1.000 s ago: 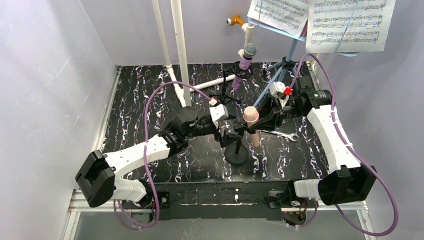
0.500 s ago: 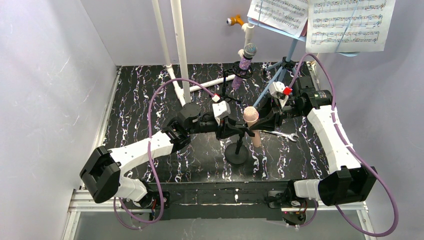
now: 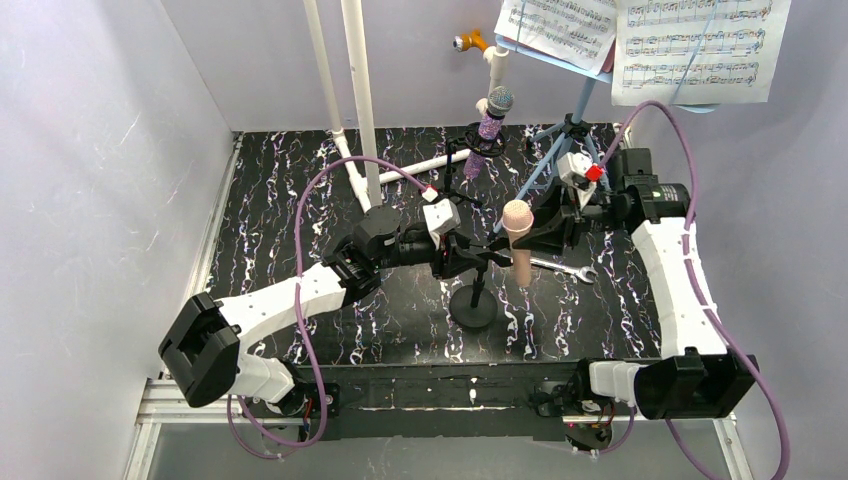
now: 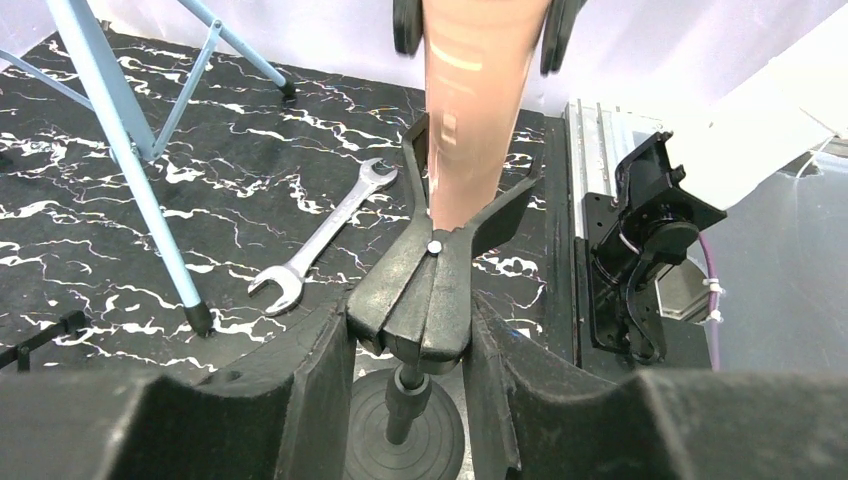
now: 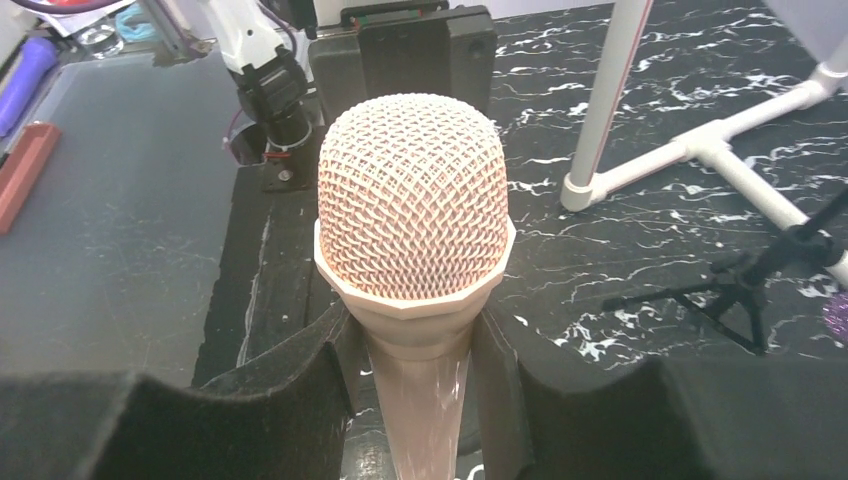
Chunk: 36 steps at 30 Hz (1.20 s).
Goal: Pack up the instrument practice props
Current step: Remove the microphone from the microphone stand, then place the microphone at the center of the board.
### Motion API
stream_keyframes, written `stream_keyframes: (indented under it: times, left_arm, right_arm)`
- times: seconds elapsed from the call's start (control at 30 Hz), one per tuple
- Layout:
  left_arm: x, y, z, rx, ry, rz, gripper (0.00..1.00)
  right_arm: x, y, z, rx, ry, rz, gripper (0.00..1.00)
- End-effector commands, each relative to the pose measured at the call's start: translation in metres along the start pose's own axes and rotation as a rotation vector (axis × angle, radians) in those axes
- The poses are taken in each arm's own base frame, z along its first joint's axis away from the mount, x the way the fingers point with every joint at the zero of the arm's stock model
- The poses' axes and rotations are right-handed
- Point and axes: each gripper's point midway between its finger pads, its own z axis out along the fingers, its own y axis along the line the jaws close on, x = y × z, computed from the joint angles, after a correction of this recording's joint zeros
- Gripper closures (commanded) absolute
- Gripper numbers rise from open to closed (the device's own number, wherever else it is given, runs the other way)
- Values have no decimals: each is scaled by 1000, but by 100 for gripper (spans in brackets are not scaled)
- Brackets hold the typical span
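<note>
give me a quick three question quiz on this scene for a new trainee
1. Which arm's jaws hold the peach microphone? A left B right C neither
2. True or false: the silver wrench lies flat on the table.
3. What black part sits between the jaws of the left gripper?
Key: 1 B, the right gripper. 2 true. 3 the clip of the round-base holder.
</note>
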Motion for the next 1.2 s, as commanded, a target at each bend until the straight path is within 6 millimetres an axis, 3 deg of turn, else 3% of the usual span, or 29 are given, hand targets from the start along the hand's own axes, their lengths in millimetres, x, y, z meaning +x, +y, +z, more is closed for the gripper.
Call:
stream_keyframes:
  times: [0.0,0.17,0.23,0.47,0.77,0.97,1.17]
  left_arm:
    - [-15,-3,-7,-18,-40,0,100]
    - [-15,2,-7,-62,-43,-55,100]
    - [-16,3,-8,-77,-48,-79,89]
    - [-20,-1,-18,-101,-72,-158,33]
    - [-33,-15,-28,-75,-107,-238,3]
    - [-51,-8,-53,-186,-209,-414,2]
    - [-82,-29,-65,-86,-259,-521,2]
  right_arm:
    - [-20,9,-10,43,-18,-61,85]
    - [-23,7,-21,107,-29,-39,86]
    - [-24,6,-26,133,-40,-27,86]
    - [-30,5,-35,162,-86,28,87]
    - [-40,8,-41,188,-98,58,87]
    - [-42,2,-44,251,-80,95,87]
    - [-45,5,-45,246,-98,143,88]
